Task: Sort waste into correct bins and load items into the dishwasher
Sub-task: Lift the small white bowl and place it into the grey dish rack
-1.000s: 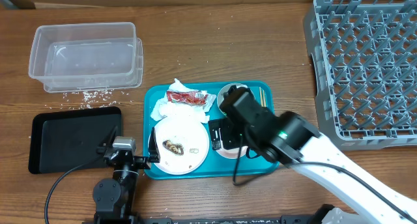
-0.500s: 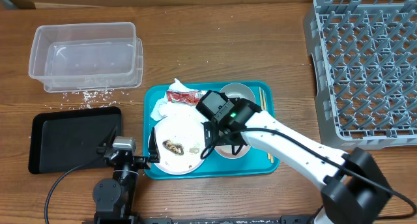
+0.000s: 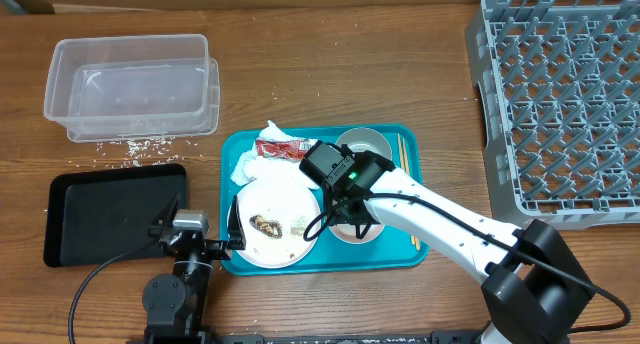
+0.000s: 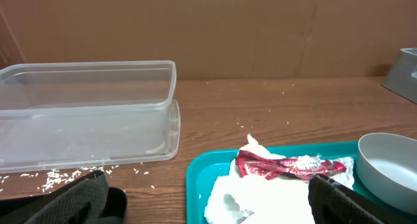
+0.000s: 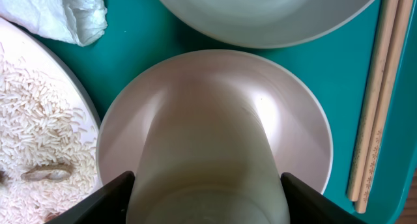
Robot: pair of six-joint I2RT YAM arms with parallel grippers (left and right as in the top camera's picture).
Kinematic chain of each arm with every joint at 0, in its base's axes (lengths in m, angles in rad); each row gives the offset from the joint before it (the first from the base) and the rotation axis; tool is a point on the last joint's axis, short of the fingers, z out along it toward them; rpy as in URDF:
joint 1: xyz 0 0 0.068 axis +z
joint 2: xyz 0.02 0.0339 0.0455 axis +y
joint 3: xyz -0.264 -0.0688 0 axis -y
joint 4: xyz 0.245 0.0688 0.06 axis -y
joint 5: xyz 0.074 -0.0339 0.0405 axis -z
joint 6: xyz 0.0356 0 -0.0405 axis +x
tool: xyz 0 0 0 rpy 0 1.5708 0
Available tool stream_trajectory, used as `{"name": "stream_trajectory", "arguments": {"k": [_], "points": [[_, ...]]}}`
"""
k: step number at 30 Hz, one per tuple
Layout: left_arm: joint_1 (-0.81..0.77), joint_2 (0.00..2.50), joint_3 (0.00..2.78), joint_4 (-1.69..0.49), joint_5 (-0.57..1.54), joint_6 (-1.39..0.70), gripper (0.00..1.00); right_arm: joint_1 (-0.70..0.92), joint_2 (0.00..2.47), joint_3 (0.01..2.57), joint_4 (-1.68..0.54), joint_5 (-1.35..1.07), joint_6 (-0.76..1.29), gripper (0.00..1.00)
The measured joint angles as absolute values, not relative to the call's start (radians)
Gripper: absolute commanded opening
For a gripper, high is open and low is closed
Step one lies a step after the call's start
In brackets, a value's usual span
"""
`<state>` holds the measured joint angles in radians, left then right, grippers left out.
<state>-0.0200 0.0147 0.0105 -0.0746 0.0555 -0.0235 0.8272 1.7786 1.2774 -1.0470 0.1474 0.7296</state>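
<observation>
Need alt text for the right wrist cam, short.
Right gripper closes on a cup in a small white bowl on the teal tray. A second bowl sits beyond, a rice-strewn plate left, chopsticks right.

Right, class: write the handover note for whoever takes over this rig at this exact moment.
Left hand: open, idle between black tray and teal tray.
Right hand: closing on a cup in the near bowl.
On the teal tray: near bowl with cup, far bowl, plate with rice and brown scrap, napkin, chopsticks.
The clear tub, black tray and dish rack look empty; spilled rice lies on the table by the tub.
Done: nothing.
Left: bin the waste; rack cup, bowls, plate, chopsticks.
</observation>
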Motion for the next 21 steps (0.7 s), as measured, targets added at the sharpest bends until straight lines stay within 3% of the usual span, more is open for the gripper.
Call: {"name": "stream_trajectory", "arguments": {"k": [6,11,21], "points": [[-0.020,0.015,0.010,-0.075,0.056,-0.023,1.00,0.827,1.779,1.275,-1.036,0.151,0.741,0.68],[-0.020,0.015,0.010,-0.075,0.056,-0.023,1.00,0.827,1.779,1.275,-1.041,0.156,0.757,0.55],[-0.020,0.015,0.010,-0.074,0.055,-0.023,1.00,0.746,1.775,1.411,-1.253,0.171,0.751,0.53]]}}
